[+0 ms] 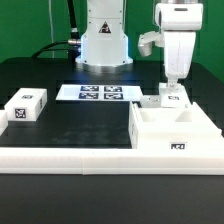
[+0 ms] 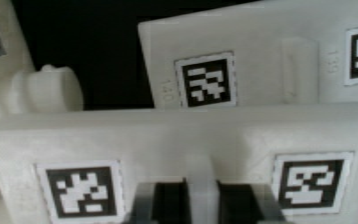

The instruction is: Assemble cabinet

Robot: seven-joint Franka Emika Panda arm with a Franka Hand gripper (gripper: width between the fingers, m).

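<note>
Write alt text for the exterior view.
The white arm's claw grips a white tagged part behind the white cabinet, at the exterior view's right on a black table. A small tagged block lies at the exterior view's left, the marker board farther back, a long white rail in front.

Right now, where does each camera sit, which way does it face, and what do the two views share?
Exterior view: off the arm, across the table from the robot's base, facing it and angled slightly down; it shows the base, the arm and the gripper on a white part behind the cabinet.
Wrist view: on the wrist, looking along the gripper at close tagged white panels; only the dark fingers show.
Shared: the gripper and the tagged white parts beneath it.
</note>
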